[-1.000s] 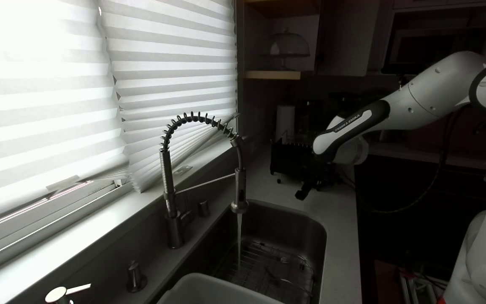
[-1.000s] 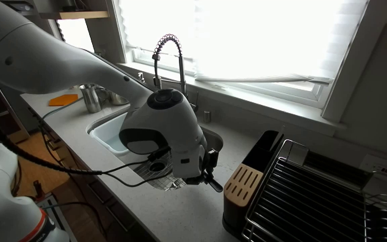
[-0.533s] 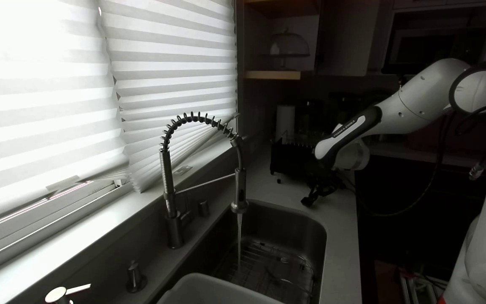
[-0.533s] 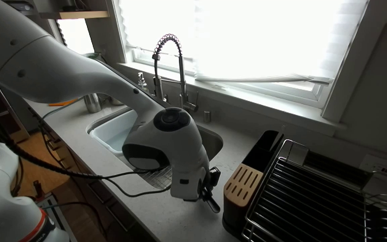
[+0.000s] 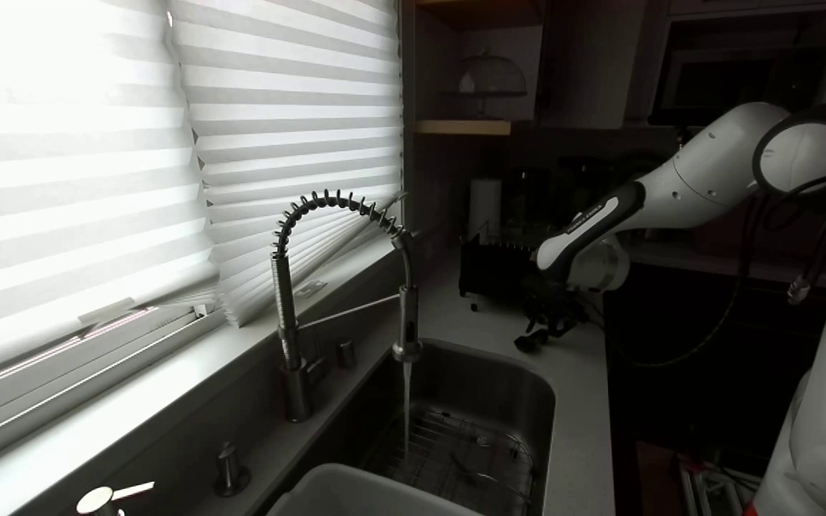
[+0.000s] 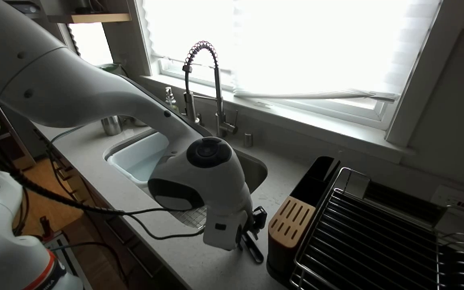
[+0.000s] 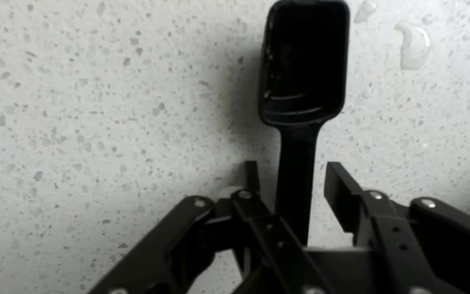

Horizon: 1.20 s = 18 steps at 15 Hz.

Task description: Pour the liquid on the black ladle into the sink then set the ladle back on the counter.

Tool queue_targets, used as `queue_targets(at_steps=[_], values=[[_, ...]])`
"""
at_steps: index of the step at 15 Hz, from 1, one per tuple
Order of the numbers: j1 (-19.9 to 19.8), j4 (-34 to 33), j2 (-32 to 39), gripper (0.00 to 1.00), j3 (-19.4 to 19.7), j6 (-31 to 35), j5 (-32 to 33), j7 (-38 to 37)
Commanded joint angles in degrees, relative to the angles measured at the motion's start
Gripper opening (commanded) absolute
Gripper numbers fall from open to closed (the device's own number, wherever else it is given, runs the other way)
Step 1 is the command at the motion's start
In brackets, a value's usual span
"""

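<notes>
The black ladle (image 7: 305, 61) lies bowl up on the pale speckled counter (image 7: 116, 102) in the wrist view. A few droplets show inside its dark bowl. My gripper (image 7: 292, 175) is open, with one finger on each side of the ladle's handle and a gap on both sides. The handle's end is hidden by the gripper. The ladle also shows below my gripper in both exterior views (image 5: 528, 342) (image 6: 253, 249). The grey metal sink (image 5: 485, 369) is beside the counter, and water runs into it from the spring-coil faucet (image 5: 407, 322).
A black holder with a slotted wooden top (image 6: 291, 221) stands close beside my gripper. A wire dish rack (image 6: 369, 233) is right behind it. A pale tub (image 6: 135, 161) sits in the sink. Water drops (image 7: 414, 47) lie on the counter near the ladle's bowl.
The arm and ladle have come down to the counter, moving away from the sink's edge. In the last half second the movement is small, and the ladle sits lower under the fingers.
</notes>
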State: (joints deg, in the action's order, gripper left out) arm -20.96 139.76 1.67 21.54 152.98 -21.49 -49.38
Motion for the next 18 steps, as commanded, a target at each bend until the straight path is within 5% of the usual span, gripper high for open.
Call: queue_targets(at_steps=[1, 4, 12, 14, 18], values=[[-0.4, -0.3, -1.8, 0.80, 0.4, -1.3, -1.2, -0.2], [-0.2, -0.1, -5.8, 0.99, 0.2, -2.3, -0.3, -0.1], [-1.1, -2.4, -15.4, 1.00, -2.7, -11.4, 7.6, 1.2], [-1.9, -3.8, -17.1, 1.00, -4.2, -15.6, 14.5, 1.5], [-0.6, -6.6, -20.5, 1.00, -5.4, -26.7, 18.2, 8.1]])
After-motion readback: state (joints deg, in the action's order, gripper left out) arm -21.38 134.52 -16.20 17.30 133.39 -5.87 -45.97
